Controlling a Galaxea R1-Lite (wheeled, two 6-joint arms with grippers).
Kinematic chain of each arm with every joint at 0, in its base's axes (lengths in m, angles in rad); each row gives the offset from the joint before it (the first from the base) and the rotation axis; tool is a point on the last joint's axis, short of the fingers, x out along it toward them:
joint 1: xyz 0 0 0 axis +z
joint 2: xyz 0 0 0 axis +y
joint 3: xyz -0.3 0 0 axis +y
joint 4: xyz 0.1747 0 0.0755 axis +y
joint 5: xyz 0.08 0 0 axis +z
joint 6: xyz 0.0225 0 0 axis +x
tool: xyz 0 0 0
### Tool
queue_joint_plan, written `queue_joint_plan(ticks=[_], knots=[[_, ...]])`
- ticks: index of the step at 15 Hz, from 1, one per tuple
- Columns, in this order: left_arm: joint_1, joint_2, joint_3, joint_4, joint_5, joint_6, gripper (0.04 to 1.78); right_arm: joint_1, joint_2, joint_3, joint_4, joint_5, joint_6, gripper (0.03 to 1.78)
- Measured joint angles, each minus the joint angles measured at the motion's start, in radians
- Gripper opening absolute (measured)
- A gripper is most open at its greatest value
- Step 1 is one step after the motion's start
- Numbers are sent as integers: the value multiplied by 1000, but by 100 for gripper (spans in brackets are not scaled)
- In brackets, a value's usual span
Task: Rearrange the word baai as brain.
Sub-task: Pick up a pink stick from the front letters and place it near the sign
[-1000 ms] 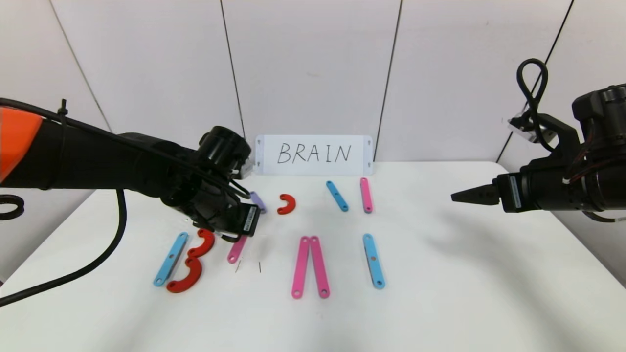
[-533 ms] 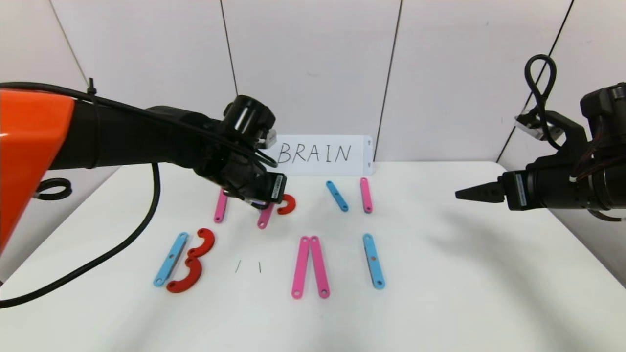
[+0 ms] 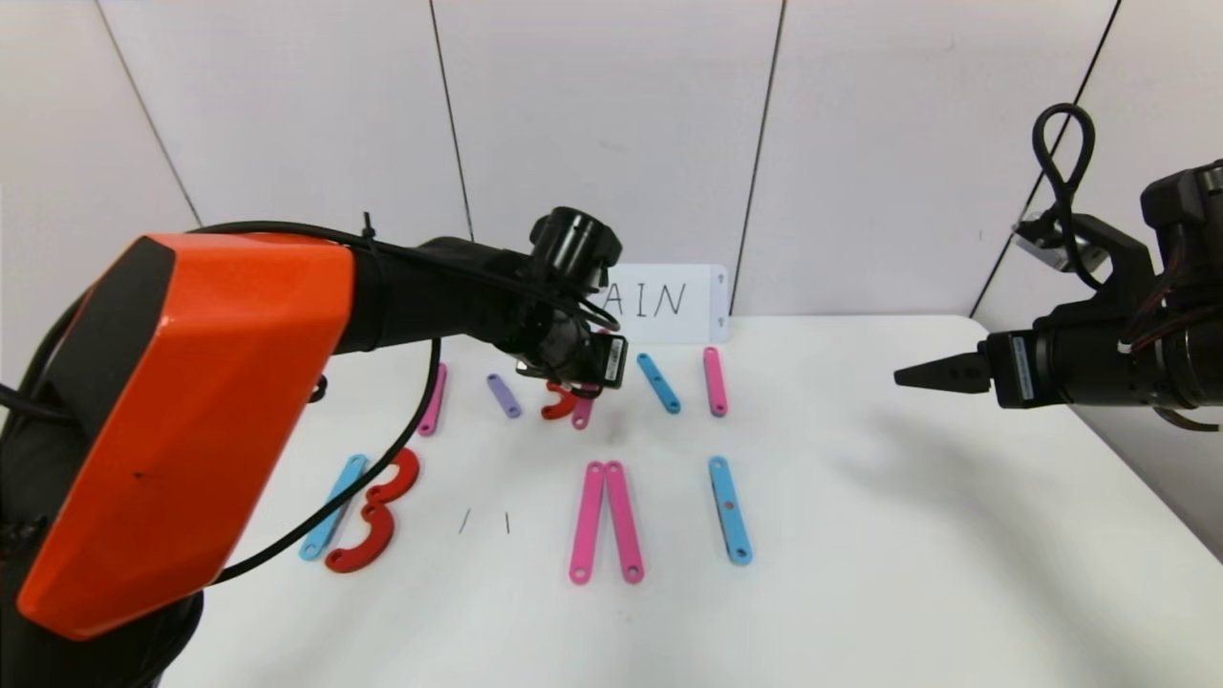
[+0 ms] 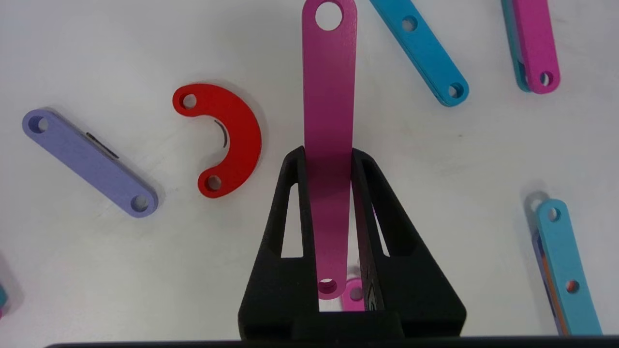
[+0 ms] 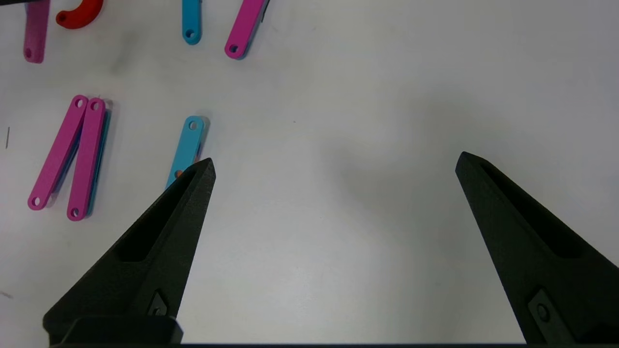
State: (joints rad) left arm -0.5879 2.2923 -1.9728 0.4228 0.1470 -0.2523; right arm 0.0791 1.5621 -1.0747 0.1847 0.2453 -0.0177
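Up near the far edge of the tabletop, the left gripper pinches a pink strip between its jaws, held over the surface just beside a red arc and a purple strip. Its arm hides the first letters of the white card, leaving "AIN" readable. The word runs along the near half, its light-blue strip partly covered by the cable. The right gripper hangs spread wide near the right edge.
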Motion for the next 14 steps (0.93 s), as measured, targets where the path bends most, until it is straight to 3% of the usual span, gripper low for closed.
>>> queue_joint_plan(ticks=[4,14], knots=[[-27,72,-13,-115,51,-79,28,0,0,2,0,1,0,174],[-51,143,-16,-186,88,-250,28,2,-1,11,0,1,-2,174]])
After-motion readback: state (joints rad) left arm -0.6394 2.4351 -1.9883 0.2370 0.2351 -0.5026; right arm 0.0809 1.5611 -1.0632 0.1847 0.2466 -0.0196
